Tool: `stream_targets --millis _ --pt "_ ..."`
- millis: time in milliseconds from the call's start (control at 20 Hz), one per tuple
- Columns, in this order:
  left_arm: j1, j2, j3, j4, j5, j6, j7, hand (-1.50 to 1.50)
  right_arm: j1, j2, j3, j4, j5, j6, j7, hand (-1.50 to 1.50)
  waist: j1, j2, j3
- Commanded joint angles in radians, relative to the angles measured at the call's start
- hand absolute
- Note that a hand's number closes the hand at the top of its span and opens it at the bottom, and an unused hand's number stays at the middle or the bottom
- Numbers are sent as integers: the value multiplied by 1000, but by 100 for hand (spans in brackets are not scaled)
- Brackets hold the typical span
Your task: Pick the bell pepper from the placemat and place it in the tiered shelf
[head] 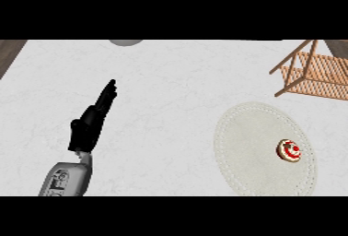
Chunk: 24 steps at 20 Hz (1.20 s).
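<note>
A small round red and cream bell pepper (290, 150) lies on the right part of a pale oval placemat (252, 138) at the lower right of the counter. The wooden tiered shelf (315, 71) stands at the upper right, partly cut off by the view's edge. My left hand (92, 120) shows at the left, open with straight fingers pointing up and away, far from the pepper and resting. My right hand is out of view.
A grey round object (126, 42) pokes in at the top edge of the white marble counter (170, 92). A dark strip (8, 53) runs along the counter's upper left corner.
</note>
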Motion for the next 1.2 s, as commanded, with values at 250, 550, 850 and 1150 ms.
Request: stream_targets --millis 250,550,850,1150 --pt "-10 17 35 28 26 -21 -19 0 -15 -57 44 121 88 -115 136 -150 -8 -4 0" --pt "17 1 -6 -31 -6 -9 9 0 -67 -72 -48 164 -44 -73 57 -150 -2 -2 1" --pt "23 -3 8 -45 16 -16 4 0 -72 -128 -70 170 -129 83 19 -150 -2 -3 1" --pt "-12 -8 20 17 3 0 -10 0 -94 -121 -112 153 -208 63 58 -150 -9 -3 1"
